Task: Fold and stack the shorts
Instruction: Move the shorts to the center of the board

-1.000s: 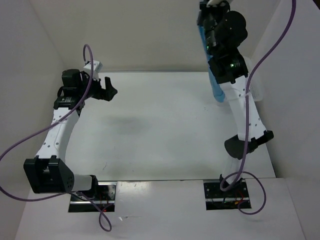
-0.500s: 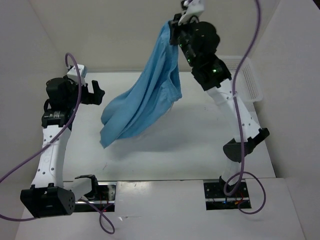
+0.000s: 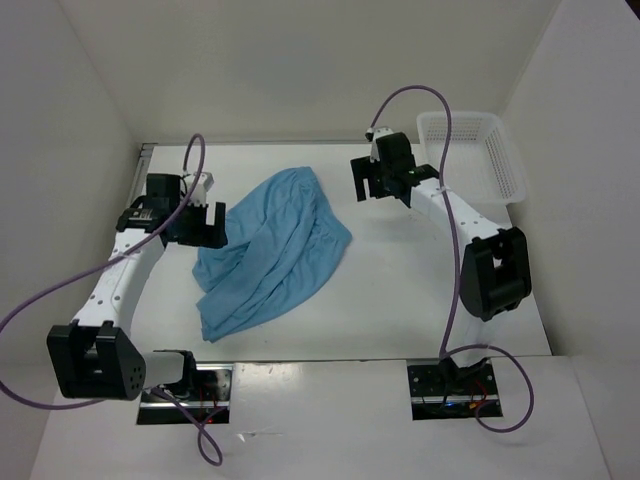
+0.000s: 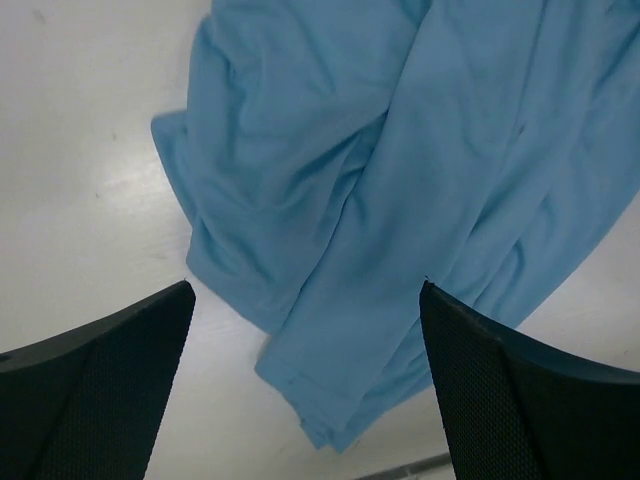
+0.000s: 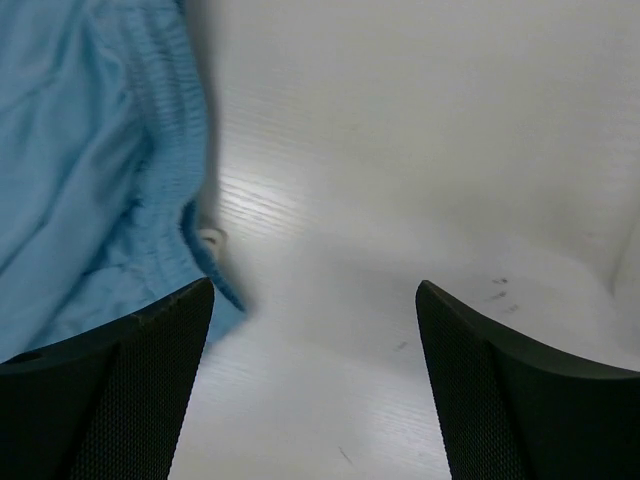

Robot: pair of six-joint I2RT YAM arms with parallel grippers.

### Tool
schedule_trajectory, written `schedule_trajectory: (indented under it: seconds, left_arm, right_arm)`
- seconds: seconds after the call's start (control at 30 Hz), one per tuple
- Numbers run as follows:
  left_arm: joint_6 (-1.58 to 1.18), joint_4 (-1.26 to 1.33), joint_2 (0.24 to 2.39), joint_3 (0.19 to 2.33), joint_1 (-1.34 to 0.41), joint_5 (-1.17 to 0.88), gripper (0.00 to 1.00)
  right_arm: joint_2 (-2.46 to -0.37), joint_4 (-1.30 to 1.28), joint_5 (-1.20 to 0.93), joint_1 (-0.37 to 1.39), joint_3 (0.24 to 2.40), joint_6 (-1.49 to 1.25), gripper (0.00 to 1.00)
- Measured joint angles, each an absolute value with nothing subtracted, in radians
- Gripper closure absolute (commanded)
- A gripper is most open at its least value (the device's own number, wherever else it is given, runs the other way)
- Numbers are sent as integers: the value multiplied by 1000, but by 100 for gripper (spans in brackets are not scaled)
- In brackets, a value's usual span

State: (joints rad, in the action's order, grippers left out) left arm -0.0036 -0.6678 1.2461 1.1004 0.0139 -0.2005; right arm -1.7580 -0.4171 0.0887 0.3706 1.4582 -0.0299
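Observation:
The light blue shorts [image 3: 270, 250] lie crumpled on the white table, stretched from back centre toward the front left. My left gripper [image 3: 203, 232] hovers open at their left edge. In the left wrist view the leg hems of the shorts [image 4: 400, 180] spread under and between the wide black fingers [image 4: 100, 390] of the left gripper [image 4: 306, 290]. My right gripper [image 3: 380, 192] is open just right of the shorts' back end, holding nothing. In the right wrist view the gathered waistband [image 5: 170, 150] and a white drawstring end [image 5: 210, 238] lie left of the right gripper [image 5: 315, 285], with bare table between its fingers.
A white mesh basket [image 3: 500, 150] stands at the back right corner, just behind the right arm. White walls close in the table at the left, back and right.
The right arm swung the shorts down from high at the back onto the table, opened and let them go. The left gripper moved in to the shorts' left edge.

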Motion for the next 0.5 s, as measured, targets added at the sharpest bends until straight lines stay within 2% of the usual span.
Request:
schedule_trajectory:
  seconds: [0.2, 0.37, 0.5]
  left_arm:
    - [-3, -749, 1385, 1078, -19, -109, 0]
    - [-4, -737, 1500, 1066, -28, -71, 8]
    - [-3, -711, 1579, 1068, 12, -72, 8]
  right_arm:
    - [-1790, -399, -85, 371, 1547, -64, 19]
    - [-2028, -349, -160, 376, 1823, -98, 24]
    - [-2233, -328, -170, 376, 1973, -140, 23]
